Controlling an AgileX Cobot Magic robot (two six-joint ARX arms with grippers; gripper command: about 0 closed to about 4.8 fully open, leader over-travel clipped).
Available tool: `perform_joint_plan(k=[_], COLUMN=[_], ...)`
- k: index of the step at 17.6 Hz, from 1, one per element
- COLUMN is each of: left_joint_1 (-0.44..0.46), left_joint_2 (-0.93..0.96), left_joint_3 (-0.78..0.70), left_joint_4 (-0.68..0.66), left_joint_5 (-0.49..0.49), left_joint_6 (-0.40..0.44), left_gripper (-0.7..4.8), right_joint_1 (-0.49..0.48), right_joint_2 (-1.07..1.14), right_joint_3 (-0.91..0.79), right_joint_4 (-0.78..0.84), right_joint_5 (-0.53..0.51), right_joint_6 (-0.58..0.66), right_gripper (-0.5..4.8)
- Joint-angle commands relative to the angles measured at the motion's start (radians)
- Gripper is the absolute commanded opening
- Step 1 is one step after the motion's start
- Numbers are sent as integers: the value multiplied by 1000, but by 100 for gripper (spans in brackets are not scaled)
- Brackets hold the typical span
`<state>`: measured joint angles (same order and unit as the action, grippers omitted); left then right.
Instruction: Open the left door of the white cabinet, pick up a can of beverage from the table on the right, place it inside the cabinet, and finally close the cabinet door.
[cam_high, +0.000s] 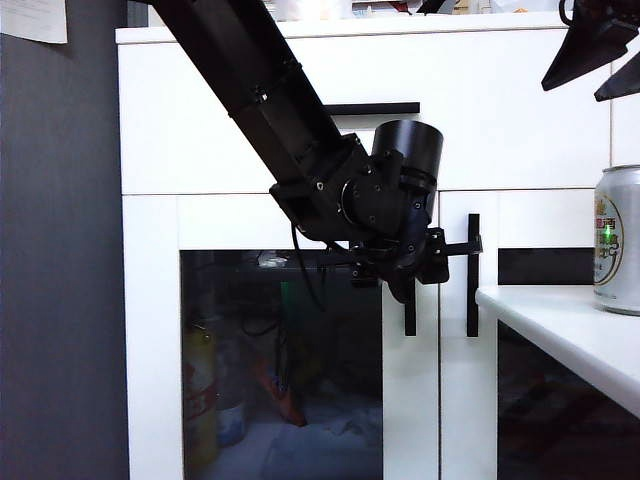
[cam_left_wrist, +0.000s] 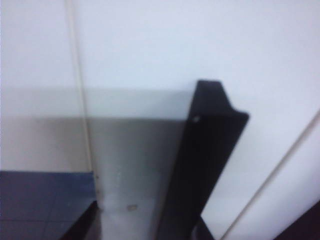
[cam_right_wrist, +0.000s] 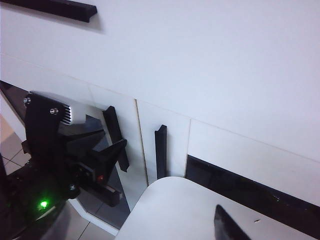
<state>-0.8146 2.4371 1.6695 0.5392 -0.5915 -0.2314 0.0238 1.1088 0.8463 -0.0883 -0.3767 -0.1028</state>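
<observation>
The white cabinet (cam_high: 520, 130) fills the exterior view, and its left door (cam_high: 150, 330) looks closed. My left gripper (cam_high: 425, 265) is around the middle of that door's vertical black handle (cam_high: 410, 315). In the left wrist view the handle (cam_left_wrist: 205, 165) runs between dark, blurred fingers (cam_left_wrist: 80, 225), and whether they clamp it is unclear. The silver can of beverage (cam_high: 617, 240) stands upright on the white table (cam_high: 560, 335) at the right. My right gripper (cam_high: 571, 93) hangs open high above the table, holding nothing. One of its fingers (cam_right_wrist: 226, 227) shows over the table (cam_right_wrist: 190, 210).
The right door's black handle (cam_high: 473, 290) is close beside the left gripper. A horizontal drawer handle (cam_high: 372, 108) sits above. Behind the left door's glass (cam_high: 280, 360) stand a yellow bottle (cam_high: 200, 390) and other items. A dark grey wall (cam_high: 60, 250) borders the cabinet's left side.
</observation>
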Motion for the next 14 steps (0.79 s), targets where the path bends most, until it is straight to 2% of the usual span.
perform_joint_plan(k=[1, 10, 12, 14], left_joint_1=[-9, -68, -64, -57], left_joint_2=[-17, -43, -43, -43], left_joint_3=[14, 13, 13, 13], left_joint_4=[108, 127, 128, 128], left_joint_5=[84, 67, 37, 0], left_joint_6=[-30, -25, 47, 67], left_gripper=[-6, -6, -6, -6], right_joint_1=[-1, -1, -1, -1], right_joint_2=[-3, -6, -12, -18], right_joint_3=[2, 3, 4, 4], right_joint_4=[10, 15, 19, 18], right_joint_5=[1, 0, -6, -15], right_joint_6=[-2, 6, 28, 28], right_gripper=[367, 367, 367, 367])
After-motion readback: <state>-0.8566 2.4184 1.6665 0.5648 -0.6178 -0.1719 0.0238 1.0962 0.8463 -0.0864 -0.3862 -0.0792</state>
